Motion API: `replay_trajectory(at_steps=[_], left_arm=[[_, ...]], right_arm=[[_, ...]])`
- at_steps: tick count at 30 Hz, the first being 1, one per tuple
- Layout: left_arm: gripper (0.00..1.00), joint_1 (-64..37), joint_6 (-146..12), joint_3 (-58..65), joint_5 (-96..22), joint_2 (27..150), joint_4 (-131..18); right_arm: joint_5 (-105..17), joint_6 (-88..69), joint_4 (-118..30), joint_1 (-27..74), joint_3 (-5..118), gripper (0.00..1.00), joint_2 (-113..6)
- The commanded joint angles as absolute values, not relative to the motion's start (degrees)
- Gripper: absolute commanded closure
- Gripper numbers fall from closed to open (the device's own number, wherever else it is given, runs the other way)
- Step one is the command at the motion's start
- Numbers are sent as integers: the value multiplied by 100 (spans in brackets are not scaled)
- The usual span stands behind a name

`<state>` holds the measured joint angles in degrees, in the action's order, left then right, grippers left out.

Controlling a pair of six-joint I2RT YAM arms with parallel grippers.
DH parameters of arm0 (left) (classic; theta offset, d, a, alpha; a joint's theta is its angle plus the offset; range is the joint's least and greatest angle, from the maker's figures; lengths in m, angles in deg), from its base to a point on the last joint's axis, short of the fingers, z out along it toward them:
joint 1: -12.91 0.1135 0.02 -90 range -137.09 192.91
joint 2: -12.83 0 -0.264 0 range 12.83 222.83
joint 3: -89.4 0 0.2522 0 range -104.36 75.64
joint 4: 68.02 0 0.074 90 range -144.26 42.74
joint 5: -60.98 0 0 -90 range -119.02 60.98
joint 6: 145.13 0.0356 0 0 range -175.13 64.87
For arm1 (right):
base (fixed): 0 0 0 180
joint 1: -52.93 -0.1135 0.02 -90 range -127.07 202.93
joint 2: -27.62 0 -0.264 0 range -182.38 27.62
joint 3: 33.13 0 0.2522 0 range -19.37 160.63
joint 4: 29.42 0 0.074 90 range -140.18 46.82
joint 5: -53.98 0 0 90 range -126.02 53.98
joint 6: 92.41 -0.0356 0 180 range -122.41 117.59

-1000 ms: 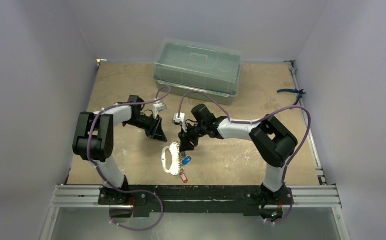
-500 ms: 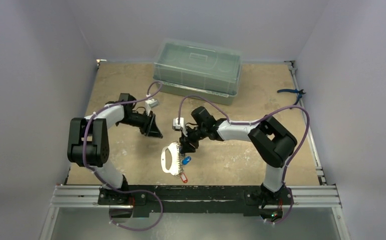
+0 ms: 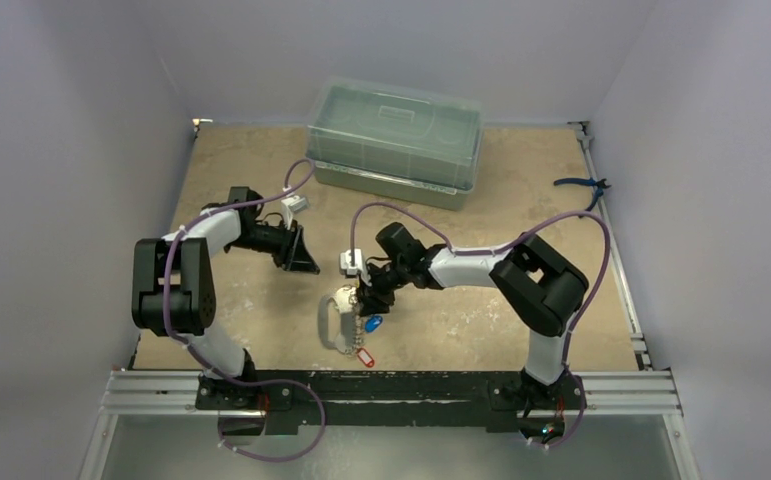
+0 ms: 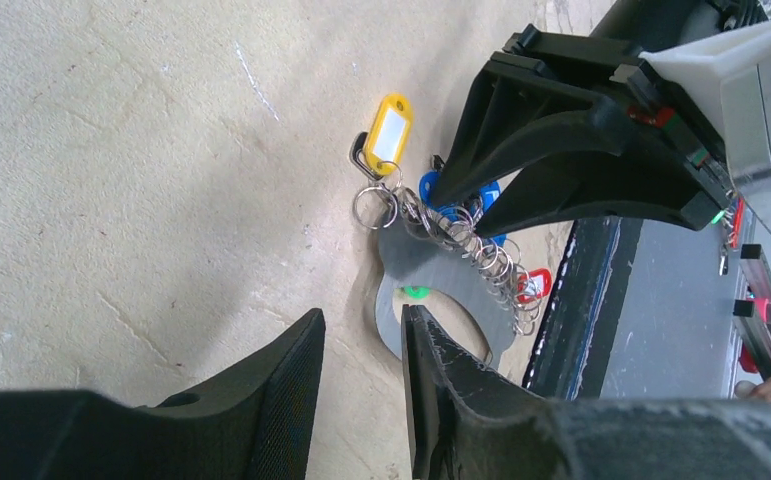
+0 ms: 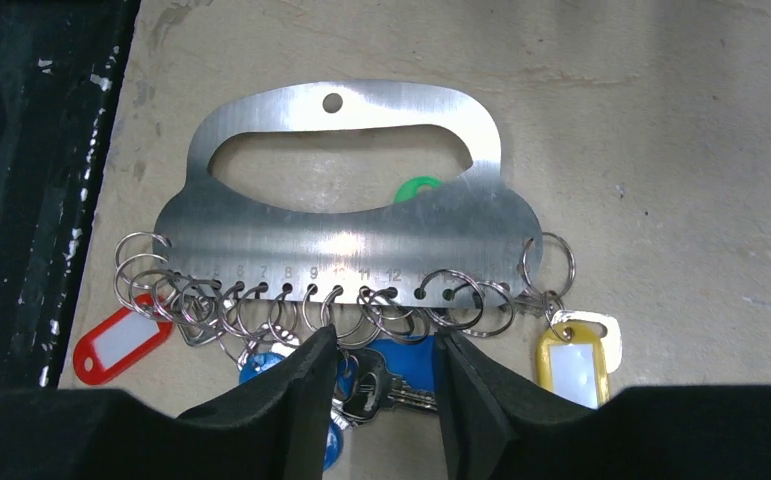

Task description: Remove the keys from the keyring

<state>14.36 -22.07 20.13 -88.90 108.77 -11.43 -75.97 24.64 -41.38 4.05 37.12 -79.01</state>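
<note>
The keyring is a flat metal plate (image 5: pixel 341 240) with a handle cut-out and a row of numbered holes carrying several split rings. It lies near the table's front edge (image 3: pixel 333 322). Hanging from the rings are a red tag (image 5: pixel 121 345), a yellow tag (image 5: pixel 573 365), a blue tag (image 5: pixel 401 360) and a dark key (image 5: pixel 381 388). A green tag (image 5: pixel 419 188) peeks from under the plate. My right gripper (image 5: pixel 383 345) is low over the ring row, open, its fingers straddling the blue tag and dark key. My left gripper (image 4: pixel 361 315) hovers to the left (image 3: pixel 301 262), open on a narrow gap with nothing in it.
A clear lidded plastic box (image 3: pixel 393 135) stands at the back of the table. Blue-handled pliers (image 3: pixel 583 184) lie by the right edge. The black mounting rail (image 3: pixel 391 385) runs just in front of the keyring. Purple cables loop above both arms.
The right gripper has moved slightly lower and toward the front over the keyring's rings, and its jaws have narrowed slightly. The left arm has drawn back to the left, away from the keyring.
</note>
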Motion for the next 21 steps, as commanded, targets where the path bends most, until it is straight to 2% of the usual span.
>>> replay_trajectory(at_steps=[1, 3, 10, 21], left_arm=[[66, 1493, -1962, 2018, -9140, 10657, -1171], [66, 1501, -1956, 2022, -9125, 10676, -1171], [66, 1510, -1980, 2064, -9195, 10696, -1219], [66, 1510, -2050, 2044, -9168, 10583, -1217]], right_arm=[[-7547, 2838, -4068, 327, 3578, 50, -7884], [-7523, 2887, -4003, 312, 3494, 47, -7735], [-7342, 2860, -3361, 195, 3177, 51, -7350], [-7023, 3333, -3411, -85, 3301, 56, -7468]])
